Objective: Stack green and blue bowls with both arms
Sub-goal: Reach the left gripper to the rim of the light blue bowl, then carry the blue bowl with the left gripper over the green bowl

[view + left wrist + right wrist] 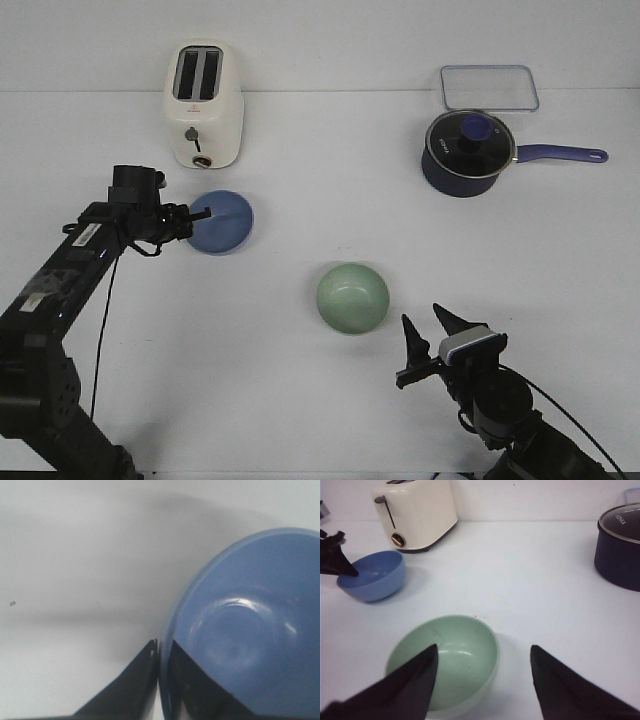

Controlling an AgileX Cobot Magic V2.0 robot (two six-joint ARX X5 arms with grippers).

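Left gripper [187, 221] pinches the tilted blue bowl's [225, 222] nine-o'clock rim, likely for lifting; right gripper [428, 333], jaws spread, waits at four o'clock from the green bowl [353, 296], empty.

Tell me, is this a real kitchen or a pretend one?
Probably a pretend one: a robot test table. A toaster, a lidded saucepan and two bowls, blue bowl and green bowl, sit on a plain white table, with no stove or sink in view.
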